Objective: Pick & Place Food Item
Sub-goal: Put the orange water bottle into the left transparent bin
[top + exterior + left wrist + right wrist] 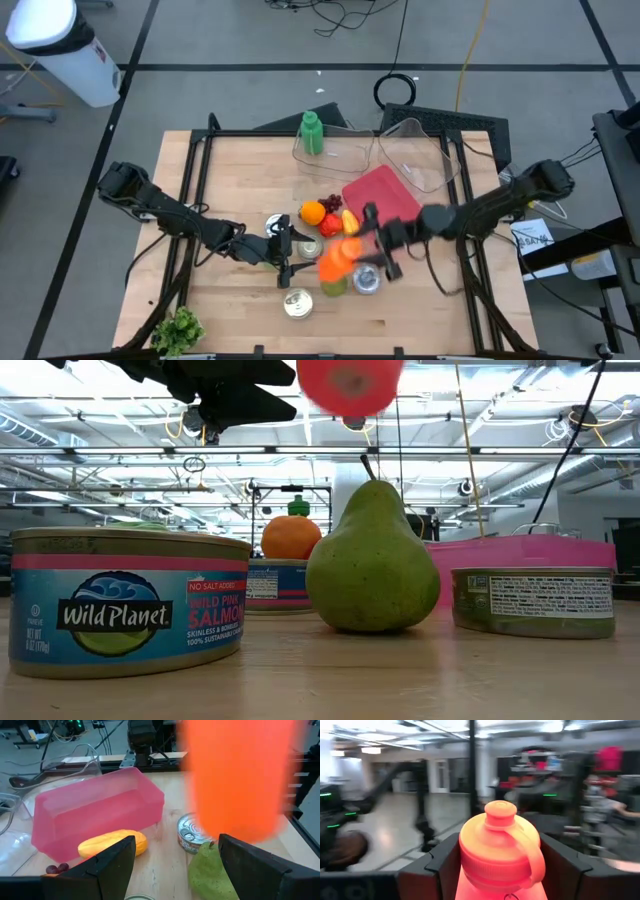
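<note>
My right gripper is shut on an orange plastic bottle with a looped cap, held in the air over the green pear and the tins. In the low view only the bottle's base shows, well above the pear. My left gripper is open and hovers just to the left of the bottle. In its wrist view the bottle is a blurred orange shape ahead of the left gripper. The pear stands on its broad end on the table. My right gripper pinches the bottle's body below the cap, one finger on each side. The fingers come in level from the table's right. The bottle stands upright in the hold, cap up, lifted clear of the table.
A pink tub sits behind the fruit, with an orange, a red fruit and a yellow fruit beside it. Tins lie around the pear. A green bottle and clear tubs are at the far edge, and lettuce at the near-left corner.
</note>
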`<state>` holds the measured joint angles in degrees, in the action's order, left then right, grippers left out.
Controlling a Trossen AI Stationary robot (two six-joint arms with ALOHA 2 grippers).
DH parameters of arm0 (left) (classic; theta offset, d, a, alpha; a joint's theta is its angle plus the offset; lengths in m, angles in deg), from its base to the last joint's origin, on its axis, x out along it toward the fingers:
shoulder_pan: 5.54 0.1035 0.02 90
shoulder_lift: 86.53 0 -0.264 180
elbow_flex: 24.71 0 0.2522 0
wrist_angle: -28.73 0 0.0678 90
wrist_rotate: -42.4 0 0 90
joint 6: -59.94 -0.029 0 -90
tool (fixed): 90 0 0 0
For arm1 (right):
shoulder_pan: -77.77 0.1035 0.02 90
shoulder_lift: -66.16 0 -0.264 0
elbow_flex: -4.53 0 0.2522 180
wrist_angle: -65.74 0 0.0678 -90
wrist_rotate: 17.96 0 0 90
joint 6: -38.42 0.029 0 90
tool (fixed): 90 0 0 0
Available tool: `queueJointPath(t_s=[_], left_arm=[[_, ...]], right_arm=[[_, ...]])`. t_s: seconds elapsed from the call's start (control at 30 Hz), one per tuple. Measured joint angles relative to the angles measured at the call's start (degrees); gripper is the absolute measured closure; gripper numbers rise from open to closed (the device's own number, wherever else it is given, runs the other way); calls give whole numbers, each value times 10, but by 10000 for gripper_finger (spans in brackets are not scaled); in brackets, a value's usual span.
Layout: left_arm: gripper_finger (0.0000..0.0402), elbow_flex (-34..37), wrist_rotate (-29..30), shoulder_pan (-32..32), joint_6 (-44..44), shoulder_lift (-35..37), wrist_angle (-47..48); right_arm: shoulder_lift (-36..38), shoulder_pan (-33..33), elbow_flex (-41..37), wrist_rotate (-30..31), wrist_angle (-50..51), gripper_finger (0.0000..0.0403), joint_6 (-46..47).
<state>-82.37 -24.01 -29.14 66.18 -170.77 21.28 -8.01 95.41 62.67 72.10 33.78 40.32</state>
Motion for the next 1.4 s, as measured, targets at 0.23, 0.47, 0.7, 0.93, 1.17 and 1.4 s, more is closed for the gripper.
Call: queueJointPath(t_s=[0.23, 0.47, 0.7, 0.93, 1.17, 1.4], left_arm=[[103, 0, 2, 0, 0, 0, 1], [103, 0, 5, 10, -35, 0, 1], [103, 0, 24, 53, -72, 0, 7], [103, 0, 20, 95, -62, 0, 9], [103, 0, 19, 114, -62, 16, 23], [103, 1, -3, 129, -61, 32, 37]], right_arm=[[33, -147, 0, -2, 37, 197, 17], [6, -345, 64, -23, 116, 198, 50], [-114, -488, 191, -136, 215, 197, 68], [-211, -540, 207, -136, 209, 196, 60], [-238, -558, 208, -92, 204, 196, 35], [-267, -554, 207, -74, 207, 196, 18]])
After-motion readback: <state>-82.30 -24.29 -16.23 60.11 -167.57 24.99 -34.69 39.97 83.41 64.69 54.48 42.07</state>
